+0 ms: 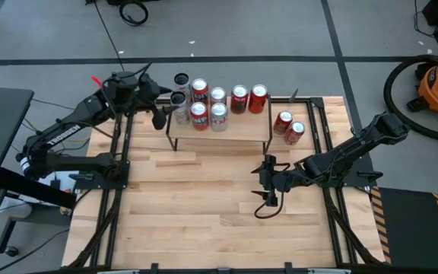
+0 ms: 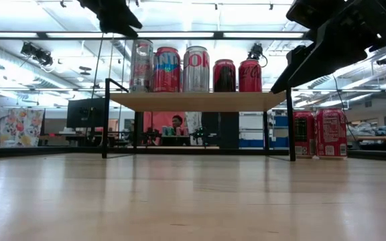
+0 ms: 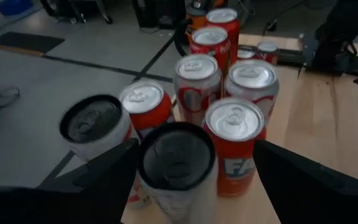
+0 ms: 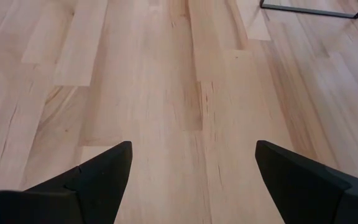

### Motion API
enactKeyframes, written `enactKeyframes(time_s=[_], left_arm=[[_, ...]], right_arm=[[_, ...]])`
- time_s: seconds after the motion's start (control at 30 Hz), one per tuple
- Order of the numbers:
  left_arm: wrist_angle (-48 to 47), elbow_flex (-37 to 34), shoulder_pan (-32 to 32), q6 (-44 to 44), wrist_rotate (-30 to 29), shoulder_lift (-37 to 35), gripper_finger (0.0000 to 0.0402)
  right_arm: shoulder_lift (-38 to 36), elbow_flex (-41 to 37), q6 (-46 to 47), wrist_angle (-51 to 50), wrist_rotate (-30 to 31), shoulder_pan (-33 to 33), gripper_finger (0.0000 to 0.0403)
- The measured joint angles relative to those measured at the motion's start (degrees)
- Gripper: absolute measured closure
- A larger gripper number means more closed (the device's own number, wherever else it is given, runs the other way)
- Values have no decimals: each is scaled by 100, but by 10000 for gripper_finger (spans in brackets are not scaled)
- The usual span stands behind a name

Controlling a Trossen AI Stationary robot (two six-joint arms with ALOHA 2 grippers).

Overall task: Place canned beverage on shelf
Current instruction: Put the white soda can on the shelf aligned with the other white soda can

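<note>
With left claw [image 3: 194, 180] open, black-topped can [image 3: 176, 163] sits btwn fingers, on shelf [image 1: 238, 125].

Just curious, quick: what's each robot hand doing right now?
Left hand: open around a dark-topped can on the shelf.
Right hand: open, empty, above the table.

Bright, even overhead lighting; ceiling strip lights [image 2: 179, 33] glare in the low view. Desk [image 2: 193, 201] shows soft sheen. Left wrist view dim, near dark-lidded can [image 3: 176, 163] blurred.
</note>
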Motion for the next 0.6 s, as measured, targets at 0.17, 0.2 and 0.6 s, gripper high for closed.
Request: enactKeyframes(time_s=[0.17,0.2,0.6], left_arm=[[-185,0,-236,-67,-611,52,74],[-201,0,-271,-94,-627,65,72],[-451,-7,-255,-185,-772,83,49]], right_arm=[[2,0,-7,15,0,0,51],[2,0,-9,30,0,0,51],[2,0,-56,123,-41,3,51]])
